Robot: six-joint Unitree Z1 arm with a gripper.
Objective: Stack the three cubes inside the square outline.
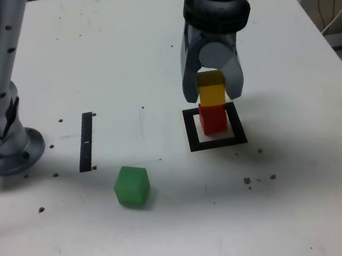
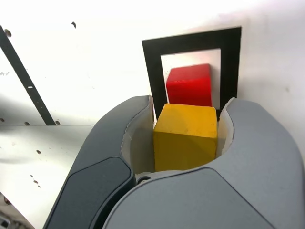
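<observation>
Currently yellow cube [image 2: 185, 137] gripped btwn jaws [image 2: 183, 129], held up near red cube [image 1: 213, 119]; can't tell if touching. Red sits inside square outline [image 1: 193, 139] on tabletop [image 1: 284, 195]. Green cube [image 1: 132, 186] outside it, btwn outline & black strip [image 1: 85, 142], nearer the cam, ext. view.

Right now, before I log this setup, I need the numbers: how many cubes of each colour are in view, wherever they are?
Red cube: 1, inside the black square
Yellow cube: 1, between the pincer's jaws
Green cube: 1, on the table
Total: 3
</observation>
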